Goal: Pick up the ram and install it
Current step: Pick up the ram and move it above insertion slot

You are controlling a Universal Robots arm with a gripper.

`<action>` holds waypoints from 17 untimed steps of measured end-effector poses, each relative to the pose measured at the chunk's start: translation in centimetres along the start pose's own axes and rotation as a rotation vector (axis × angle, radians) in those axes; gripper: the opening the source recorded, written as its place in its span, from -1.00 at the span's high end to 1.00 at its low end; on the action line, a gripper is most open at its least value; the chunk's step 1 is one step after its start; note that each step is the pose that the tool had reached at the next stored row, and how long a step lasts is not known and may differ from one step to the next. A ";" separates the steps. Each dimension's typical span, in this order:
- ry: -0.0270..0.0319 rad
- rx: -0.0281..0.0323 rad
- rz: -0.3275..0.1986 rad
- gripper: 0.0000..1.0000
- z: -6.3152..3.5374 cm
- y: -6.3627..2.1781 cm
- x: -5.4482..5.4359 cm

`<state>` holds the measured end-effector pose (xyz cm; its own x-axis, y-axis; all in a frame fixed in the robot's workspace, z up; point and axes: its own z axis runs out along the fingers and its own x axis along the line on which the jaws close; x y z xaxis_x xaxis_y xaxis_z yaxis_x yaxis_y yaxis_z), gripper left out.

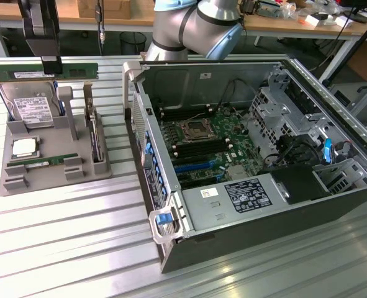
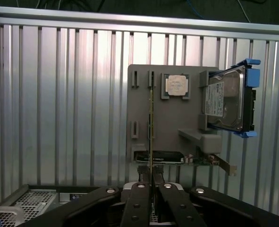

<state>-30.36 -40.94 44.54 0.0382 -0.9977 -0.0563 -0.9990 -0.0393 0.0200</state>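
Exterior and wrist views of the pick station, as I see them from the remote console. The gripper (image 1: 51, 64) hangs over the far edge of the gray fixture (image 1: 53, 177), at the exterior view's upper left, its fingers drawn narrow and clamped on the ram (image 1: 22, 73). The ram lies level with its long side toward the exterior camera, one end reaching past the fingers toward the computer case (image 1: 233, 230). It sits just above the hard drive (image 1: 28, 105), which leans in the fixture's rear cradle (whether the stick is wholly clear of the fixture, I cannot tell). In the wrist view the ram (image 2: 151, 123) appears edge-on as a thin line running out from between the closed fingers of the gripper (image 2: 151, 183), over the fixture (image 2: 172, 120). To the right of it there are the processor chip (image 2: 177, 85) and the hard drive (image 2: 224, 101). In the exterior view the fixture also carries a processor chip (image 1: 25, 148), a second green stick (image 1: 43, 162) standing on edge in the near holder, and a card with a metal bracket (image 1: 94, 133) standing on edge. The case lies open on the slatted metal table (image 1: 59, 236), well apart from the held ram, with the motherboard (image 1: 202, 139) exposed inside. The arm (image 1: 195, 25) crosses behind the case.
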 end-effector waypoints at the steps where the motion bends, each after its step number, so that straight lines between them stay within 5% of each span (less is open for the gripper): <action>1: 0.0000 -0.0001 0.000 0.73 0.01 -0.02 0.0; 17: 0.0000 -0.0014 0.000 0.73 0.17 -0.74 0.0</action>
<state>-29.62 -40.94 44.35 0.0381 -0.9977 -0.0563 -0.9990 -0.0394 0.0214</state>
